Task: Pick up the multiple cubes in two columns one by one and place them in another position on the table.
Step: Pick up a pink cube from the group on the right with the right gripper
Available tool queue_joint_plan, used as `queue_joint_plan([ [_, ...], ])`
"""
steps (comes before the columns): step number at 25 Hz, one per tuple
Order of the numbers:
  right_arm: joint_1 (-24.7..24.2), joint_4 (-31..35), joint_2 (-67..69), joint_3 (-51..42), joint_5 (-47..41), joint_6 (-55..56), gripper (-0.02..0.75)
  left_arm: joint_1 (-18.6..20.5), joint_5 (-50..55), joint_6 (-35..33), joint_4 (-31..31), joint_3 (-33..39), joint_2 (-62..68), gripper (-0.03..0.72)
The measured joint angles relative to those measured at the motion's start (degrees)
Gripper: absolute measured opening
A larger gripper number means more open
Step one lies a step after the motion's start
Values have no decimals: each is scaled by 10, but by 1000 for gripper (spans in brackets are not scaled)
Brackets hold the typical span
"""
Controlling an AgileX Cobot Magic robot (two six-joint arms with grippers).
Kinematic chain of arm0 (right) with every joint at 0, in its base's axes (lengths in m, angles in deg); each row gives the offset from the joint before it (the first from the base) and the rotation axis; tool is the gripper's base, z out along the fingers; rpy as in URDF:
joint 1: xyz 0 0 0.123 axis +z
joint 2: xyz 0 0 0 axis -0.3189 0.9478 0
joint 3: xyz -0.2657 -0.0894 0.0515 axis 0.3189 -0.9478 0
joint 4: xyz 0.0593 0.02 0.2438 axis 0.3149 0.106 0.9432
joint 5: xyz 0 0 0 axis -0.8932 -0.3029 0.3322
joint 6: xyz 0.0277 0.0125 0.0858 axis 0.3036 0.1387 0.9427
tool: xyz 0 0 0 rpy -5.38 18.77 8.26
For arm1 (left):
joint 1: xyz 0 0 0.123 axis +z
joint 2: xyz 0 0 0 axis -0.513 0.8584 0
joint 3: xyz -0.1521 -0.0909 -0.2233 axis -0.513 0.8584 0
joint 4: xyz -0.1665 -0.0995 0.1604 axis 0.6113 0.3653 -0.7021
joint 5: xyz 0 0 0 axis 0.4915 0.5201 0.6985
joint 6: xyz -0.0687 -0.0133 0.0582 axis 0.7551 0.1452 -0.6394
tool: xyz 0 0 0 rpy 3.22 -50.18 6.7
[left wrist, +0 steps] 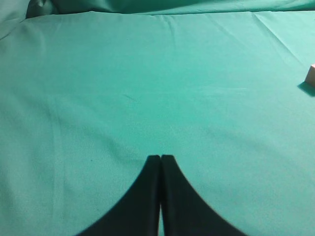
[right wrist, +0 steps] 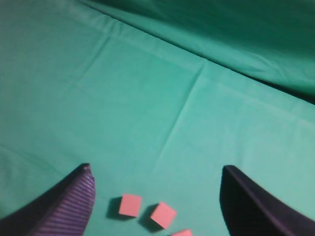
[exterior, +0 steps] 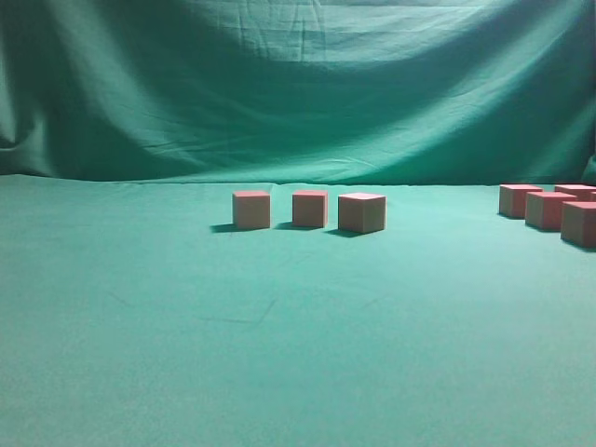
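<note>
Below the right gripper [right wrist: 155,201], jaws spread and empty, lie three cubes [right wrist: 130,205], nearest that arm. Left gripper [left wrist: 161,158] is clenched on nothing, over bare table [left wrist: 147,73].

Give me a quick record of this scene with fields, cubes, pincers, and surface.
surface: table, teal-green cloth
middle cubes: row of three cubes, standing apart
right-edge cubes: cluster of four, partly cut off
left pincer: shut, empty, over bare cloth
right pincer: open, empty, above the three cubes
held: nothing
</note>
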Motion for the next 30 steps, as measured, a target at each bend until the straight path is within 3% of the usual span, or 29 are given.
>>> queue_joint_plan([
  [6,0,-87,-196,-228,-4,59,493,0,0,0,0,0,0,0],
  [11,-39,-97,-328,-410,-4,119,493,0,0,0,0,0,0,0],
  [19,-183,-72,-447,-650,-2,154,493,0,0,0,0,0,0,0],
  [25,-315,24,-449,-765,42,116,493,0,0,0,0,0,0,0],
  [30,-406,94,-404,-804,116,42,493,0,0,0,0,0,0,0],
])
